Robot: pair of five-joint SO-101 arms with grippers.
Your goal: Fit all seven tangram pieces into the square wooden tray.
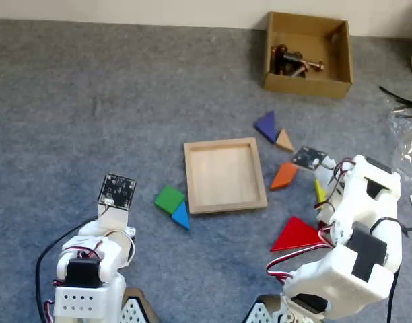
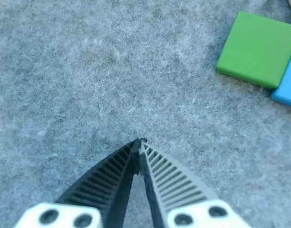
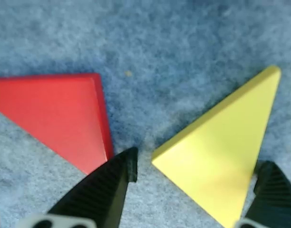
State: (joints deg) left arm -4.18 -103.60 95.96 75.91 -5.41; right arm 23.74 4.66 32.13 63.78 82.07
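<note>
The square wooden tray (image 1: 260, 176) lies empty mid-table. A green square (image 1: 169, 198) and a light blue triangle (image 1: 181, 215) touch each other just left of it. Right of the tray lie a dark blue triangle (image 1: 265, 125), a tan triangle (image 1: 284, 140), an orange parallelogram (image 1: 284, 175), a yellow triangle (image 1: 320, 190) and a red triangle (image 1: 297, 234). My right gripper (image 3: 198, 171) is open low over the yellow triangle (image 3: 226, 156), one finger on each side, with the red triangle (image 3: 60, 118) close by. My left gripper (image 2: 140, 142) is shut over bare carpet, short of the green square (image 2: 257, 50).
An open cardboard box (image 1: 307, 84) holding some metal parts stands at the back right. Clear plastic and cables (image 1: 404, 128) lie at the right edge. Grey carpet covers the table, with wide free room left of and behind the tray.
</note>
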